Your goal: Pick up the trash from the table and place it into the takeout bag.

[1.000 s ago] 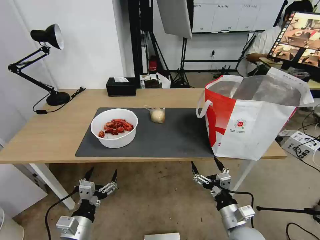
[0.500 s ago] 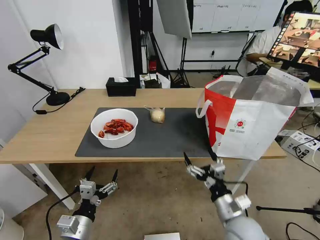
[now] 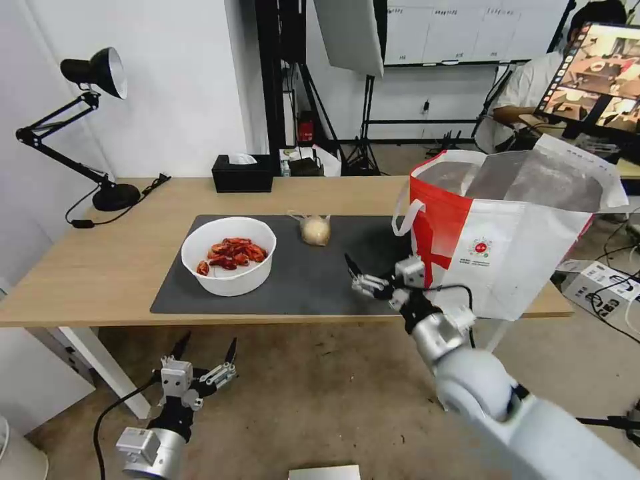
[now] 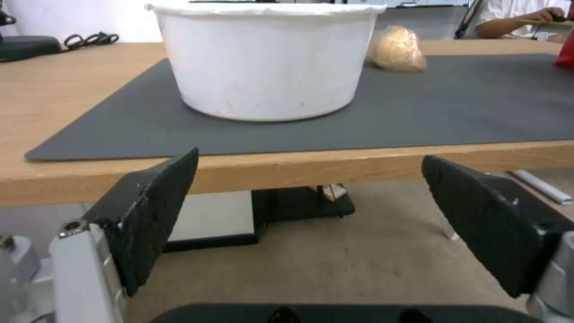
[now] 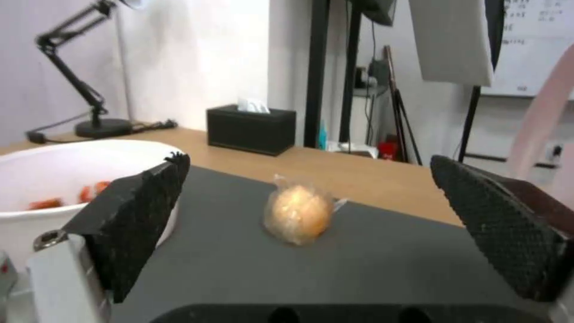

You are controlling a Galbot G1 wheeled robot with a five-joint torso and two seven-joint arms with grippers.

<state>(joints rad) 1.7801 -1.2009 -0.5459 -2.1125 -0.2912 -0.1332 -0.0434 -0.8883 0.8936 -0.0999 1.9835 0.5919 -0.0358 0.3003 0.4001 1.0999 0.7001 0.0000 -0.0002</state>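
On the table [image 3: 100, 267], over the near part of the dark mat [image 3: 320, 280], the right gripper [image 3: 377, 277] hangs with its fingers spread wide and nothing between them, pointed toward the small knotted bag [image 3: 315, 230], which sits a little way beyond it toward the far edge of the mat. Its wrist view puts that bag [image 5: 297, 214] squarely between the two open fingers, so the reach looks aimed at it. The white bowl [image 3: 229, 255] of red shells stands on the mat to the left, untouched. The left gripper [image 3: 203, 357] waits low in front of the table edge, fingers also apart and empty. At the right end of the table the takeout bag [image 3: 507, 247] stands upright with its mouth open. By my reading the task is barely begun: both visible pieces of trash are still on the mat, and neither has been gripped yet.
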